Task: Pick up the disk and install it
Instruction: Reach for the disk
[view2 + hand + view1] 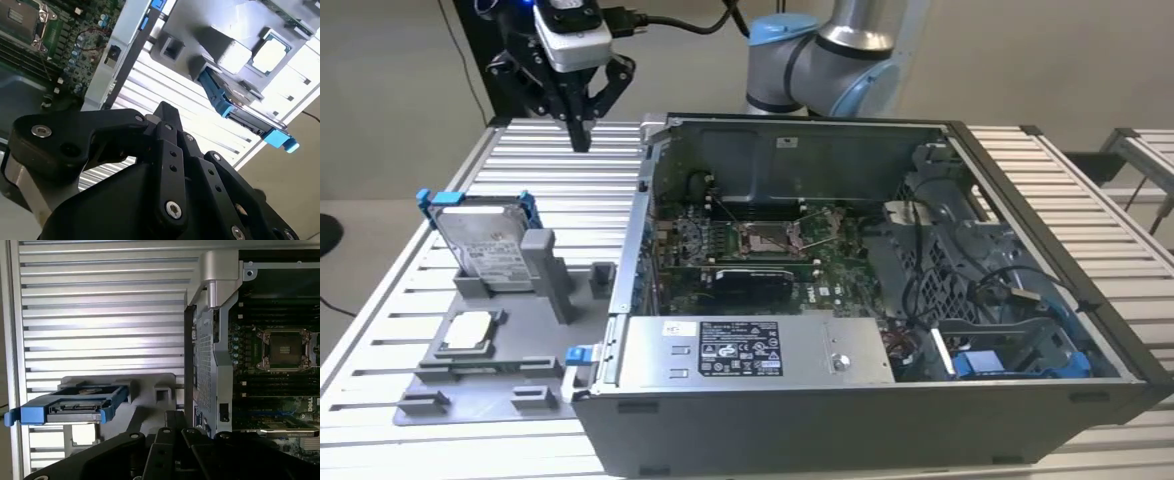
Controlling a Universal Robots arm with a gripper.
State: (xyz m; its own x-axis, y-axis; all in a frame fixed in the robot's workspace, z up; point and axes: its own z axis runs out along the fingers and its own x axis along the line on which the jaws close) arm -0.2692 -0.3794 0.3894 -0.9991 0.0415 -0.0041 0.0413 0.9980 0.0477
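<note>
Well apart: closed fingers (580, 128), upright disk (491, 250)

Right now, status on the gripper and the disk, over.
Gripper shut, empty, hanging above the table. Disk upright in its grey stand, untouched. Nothing between gripper and disk.

Disk (487, 240) upright in holder (494, 368), beside case (854, 405)

Air above disk (491, 245) open. Grey post (542, 262) just beside it; case wall (638, 240) near, on the exterior view's right. Gripper (580, 140) hangs clear.
</note>
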